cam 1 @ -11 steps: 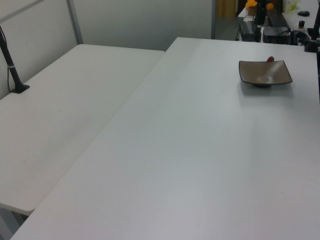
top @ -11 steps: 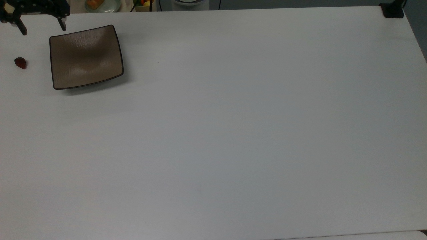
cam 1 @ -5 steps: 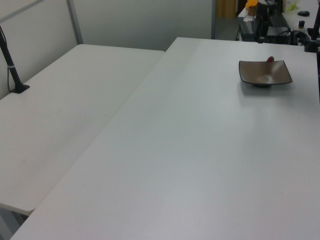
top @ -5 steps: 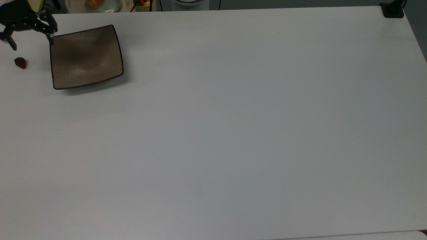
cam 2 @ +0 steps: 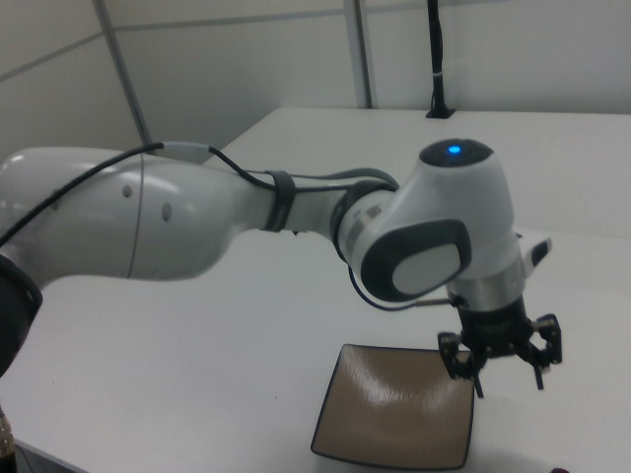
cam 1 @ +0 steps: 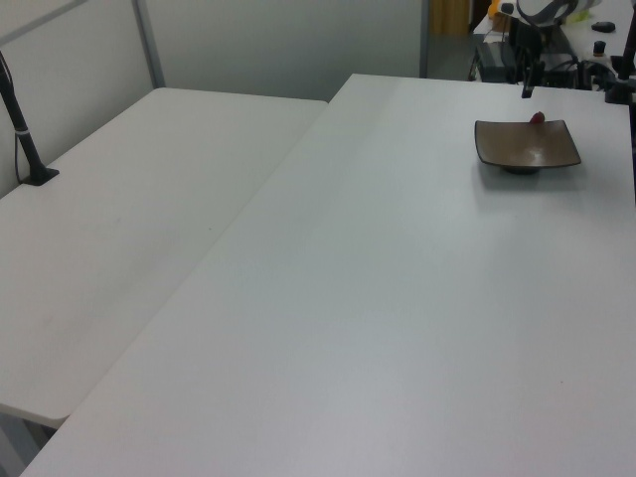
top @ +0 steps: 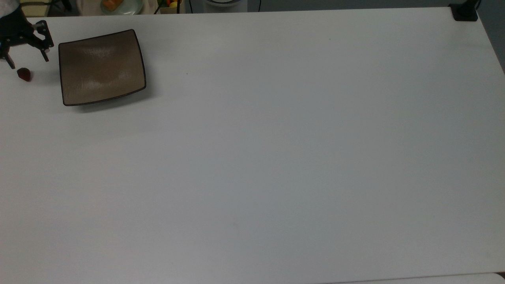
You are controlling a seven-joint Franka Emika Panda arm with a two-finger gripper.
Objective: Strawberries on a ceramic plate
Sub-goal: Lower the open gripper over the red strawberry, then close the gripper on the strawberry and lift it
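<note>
Gripper [top: 26,61] spread wide, holding nothing, fingers pointing down just above strawberry [top: 24,74] at top view's left edge. Strawberry on bare white table [top: 276,157], not touched, just beside ceramic plate [top: 101,67] on top view's left (plate bare, glossy). White arm [cam 2: 296,217] reaching over table in right view. Round pale plate [top: 120,6] with orange food beyond far table edge.

Place: a lab or test room, like an office.
Table [top: 276,157]: big, white and plain, with a second white table [cam 1: 129,229] on the left view's left.
Walls: pale grey panels [cam 1: 288,45] at the far side.
Machine: a big white robot arm [cam 2: 197,212].
Stand: a black pole [cam 1: 22,129] clamped on the second table.
</note>
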